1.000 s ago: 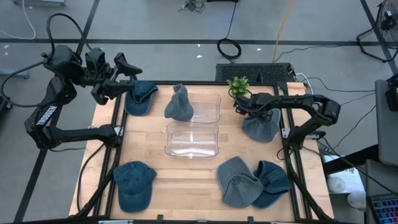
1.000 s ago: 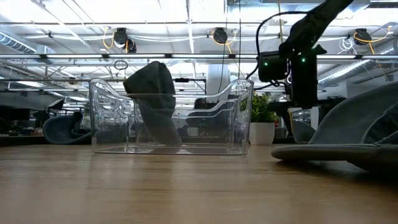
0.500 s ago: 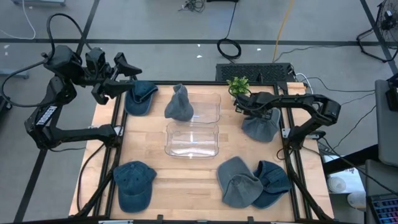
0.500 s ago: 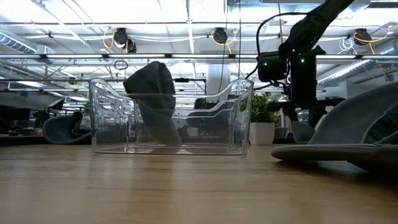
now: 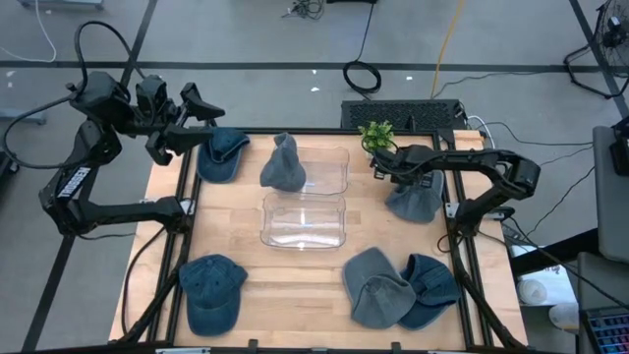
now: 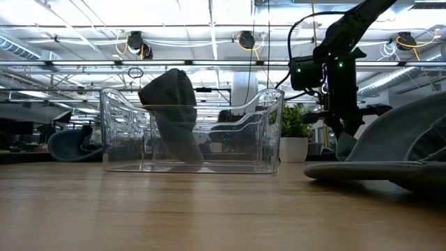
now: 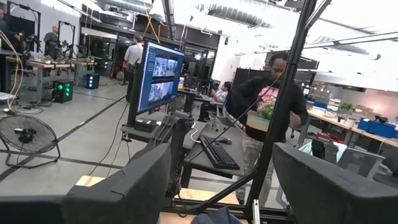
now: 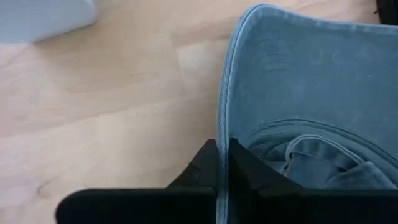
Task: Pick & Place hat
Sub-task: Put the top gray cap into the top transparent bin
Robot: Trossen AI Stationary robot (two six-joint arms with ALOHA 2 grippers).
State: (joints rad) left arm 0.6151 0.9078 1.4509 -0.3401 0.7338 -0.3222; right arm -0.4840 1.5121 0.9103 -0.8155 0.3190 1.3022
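Note:
A grey-blue cap (image 5: pixel 415 200) lies on the wooden table at the far right, its open underside showing in the right wrist view (image 8: pixel 311 99). My right gripper (image 8: pixel 224 163) stands over it, shut on its brim; it also shows in the high view (image 5: pixel 403 179) and the low view (image 6: pixel 341 129). A clear bin (image 5: pixel 305 211) stands mid-table with a grey hat (image 5: pixel 283 165) draped over its far left wall. My left gripper (image 7: pixel 224 186) is open and empty, raised over the table's far left corner (image 5: pixel 201 128). My right gripper pinches the cap's brim edge (image 8: pixel 222 134) between its two fingers (image 8: pixel 208 168), which come from above, pointing down. The stitched edge runs straight into the gap between them. The rest of the cap lies on the table.
A blue cap (image 5: pixel 222 154) lies at the far left, another blue cap (image 5: pixel 211 291) at the near left, and a grey cap (image 5: pixel 376 288) overlapping a blue cap (image 5: pixel 432 283) at the near right. A small potted plant (image 5: pixel 376 135) stands at the far edge.
My right gripper has closed on the grey-blue cap at the far right. The cap has stayed in place on the table.

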